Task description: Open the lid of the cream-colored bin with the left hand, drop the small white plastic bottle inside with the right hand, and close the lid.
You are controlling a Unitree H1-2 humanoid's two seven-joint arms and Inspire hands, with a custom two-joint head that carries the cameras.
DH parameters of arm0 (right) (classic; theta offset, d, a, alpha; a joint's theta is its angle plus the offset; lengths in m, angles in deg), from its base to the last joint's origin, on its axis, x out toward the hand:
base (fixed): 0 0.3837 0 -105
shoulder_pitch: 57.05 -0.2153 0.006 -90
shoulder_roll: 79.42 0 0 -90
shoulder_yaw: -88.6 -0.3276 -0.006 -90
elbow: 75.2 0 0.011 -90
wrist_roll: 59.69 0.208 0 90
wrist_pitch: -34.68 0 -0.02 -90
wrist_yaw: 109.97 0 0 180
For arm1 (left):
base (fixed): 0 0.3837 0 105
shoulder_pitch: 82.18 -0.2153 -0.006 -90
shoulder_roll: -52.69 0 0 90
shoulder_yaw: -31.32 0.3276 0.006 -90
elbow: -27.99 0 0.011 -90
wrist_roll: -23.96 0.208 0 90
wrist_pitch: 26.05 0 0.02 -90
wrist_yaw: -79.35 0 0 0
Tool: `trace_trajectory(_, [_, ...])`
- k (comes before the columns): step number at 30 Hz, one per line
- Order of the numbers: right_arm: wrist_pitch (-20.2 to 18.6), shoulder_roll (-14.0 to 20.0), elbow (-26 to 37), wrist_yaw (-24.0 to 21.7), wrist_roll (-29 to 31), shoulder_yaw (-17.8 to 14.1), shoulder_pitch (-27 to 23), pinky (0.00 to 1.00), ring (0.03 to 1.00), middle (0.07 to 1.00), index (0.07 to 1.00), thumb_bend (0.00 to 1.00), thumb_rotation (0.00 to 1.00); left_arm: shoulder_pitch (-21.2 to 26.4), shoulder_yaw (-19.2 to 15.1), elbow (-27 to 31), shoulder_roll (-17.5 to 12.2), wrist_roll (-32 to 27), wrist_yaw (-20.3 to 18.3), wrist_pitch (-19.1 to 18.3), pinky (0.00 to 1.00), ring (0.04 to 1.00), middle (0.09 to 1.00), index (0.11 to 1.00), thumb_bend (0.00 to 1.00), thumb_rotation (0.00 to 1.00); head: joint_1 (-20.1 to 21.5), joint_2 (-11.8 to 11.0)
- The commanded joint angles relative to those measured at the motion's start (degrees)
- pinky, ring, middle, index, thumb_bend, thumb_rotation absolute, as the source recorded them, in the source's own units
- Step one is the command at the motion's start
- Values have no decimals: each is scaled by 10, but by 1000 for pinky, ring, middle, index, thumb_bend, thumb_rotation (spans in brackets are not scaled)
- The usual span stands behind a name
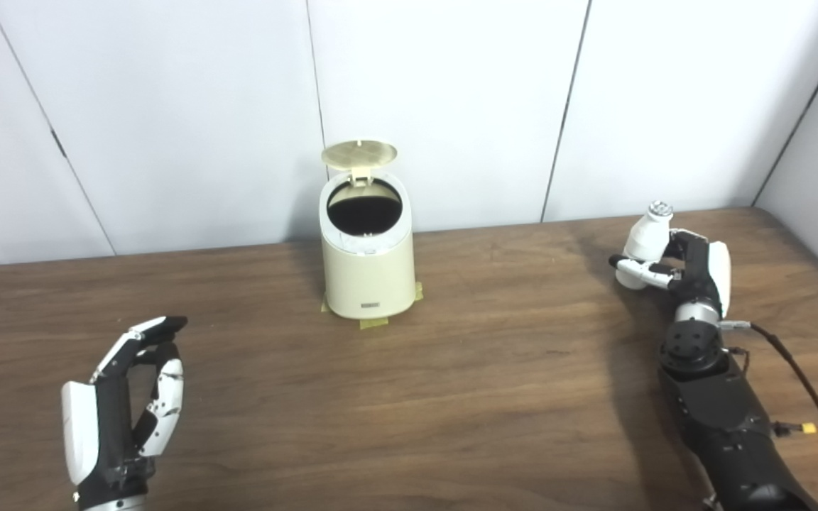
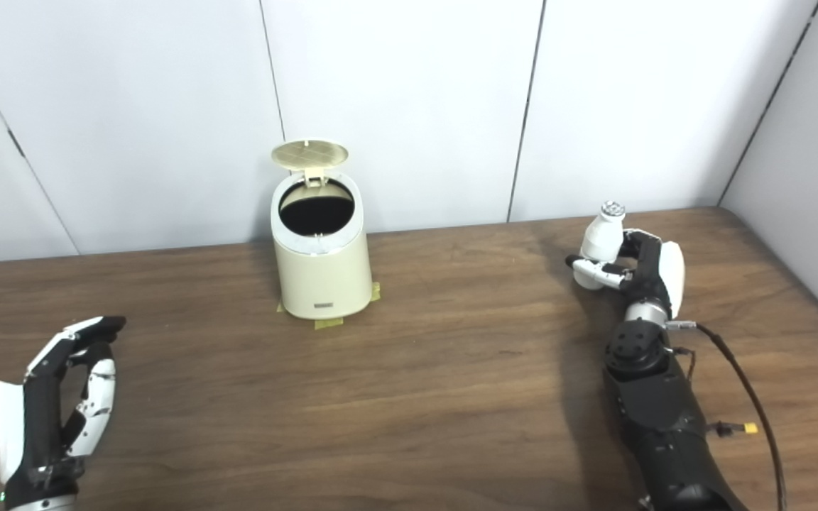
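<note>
The cream-colored bin point(image 1: 368, 273) stands at the back middle of the wooden table point(image 1: 494, 383), fixed with bits of yellow tape. Its round lid point(image 1: 358, 153) is flipped up at the rear hinge, and the dark inside shows. At the far right a small white plastic bottle point(image 1: 645, 240) with a silvery cap stands upright in my right hand point(image 1: 679, 268), whose fingers wrap around its lower body. My left hand point(image 1: 128, 397) hovers at the near left, far from the bin, fingers apart and holding nothing.
White wall panels point(image 1: 437, 106) rise directly behind the bin. A black cable point(image 1: 799, 383) with a yellow connector trails from my right forearm. The table's right edge runs close to the right arm.
</note>
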State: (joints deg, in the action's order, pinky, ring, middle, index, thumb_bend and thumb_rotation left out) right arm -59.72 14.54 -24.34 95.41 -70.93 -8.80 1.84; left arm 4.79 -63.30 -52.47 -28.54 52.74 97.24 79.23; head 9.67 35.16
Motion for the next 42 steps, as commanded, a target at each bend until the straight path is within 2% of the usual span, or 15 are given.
trace_trajectory(1, [17, 11, 10, 11, -6, -4, -19, 708, 740, 688, 486, 512, 120, 3, -1, 0, -5, -1, 8, 23, 603, 688, 697, 685, 185, 691, 1, 1])
trace_trajectory(5, [22, 9, 15, 15, -6, -5, -16, 611, 671, 655, 486, 513, 120, 3, 0, -4, -6, -4, 7, 28, 603, 691, 697, 686, 187, 705, 0, 0])
trace_trajectory(11, [7, 8, 56, -1, -11, 3, -9, 638, 687, 669, 488, 511, 119, 2, -1, 1, -4, -2, 2, 24, 609, 696, 700, 690, 198, 683, 0, -1])
trace_trajectory(13, [5, 8, 75, -7, -15, 8, -6, 602, 651, 642, 488, 510, 118, 1, -1, 4, -3, -2, 1, 21, 613, 698, 701, 689, 199, 684, -1, 0])
trace_trajectory(14, [7, 8, 85, -10, -17, 11, -4, 563, 619, 590, 476, 515, 60, 1, -1, 4, -3, -1, 1, 21, 614, 699, 701, 689, 196, 681, -1, 0])
trace_trajectory(16, [11, 7, 98, -16, -18, 14, -2, 522, 583, 547, 468, 519, 15, 2, -2, 5, -2, 1, 2, 21, 614, 699, 700, 689, 193, 676, -1, 0])
trace_trajectory(21, [20, 3, 122, -34, -13, 17, -1, 509, 556, 527, 459, 521, 0, 1, -1, 5, -2, 0, 1, 23, 612, 698, 699, 687, 189, 664, -1, 2])
trace_trajectory(28, [-6, -5, 198, -64, -24, 31, 5, 396, 477, 504, 478, 526, 0, 4, -2, 1, -1, 6, 6, 24, 600, 691, 697, 685, 191, 666, -2, 1])
trace_trajectory(34, [-25, -18, 234, -89, -13, 24, 5, 413, 489, 517, 472, 524, 0, 4, -2, 2, 0, 4, 3, 21, 596, 693, 699, 685, 205, 702, -3, -1])
trace_trajectory(37, [-25, -22, 237, -96, -10, 21, 2, 458, 520, 529, 464, 522, 0, 4, -2, 4, 2, 4, 3, 19, 598, 691, 699, 686, 204, 693, -4, -1])
trace_trajectory(42, [-26, -29, 255, -101, -17, 25, 1, 354, 427, 479, 482, 528, 0, 6, -2, 3, 4, 12, 6, 19, 591, 688, 693, 681, 205, 683, -5, -2])
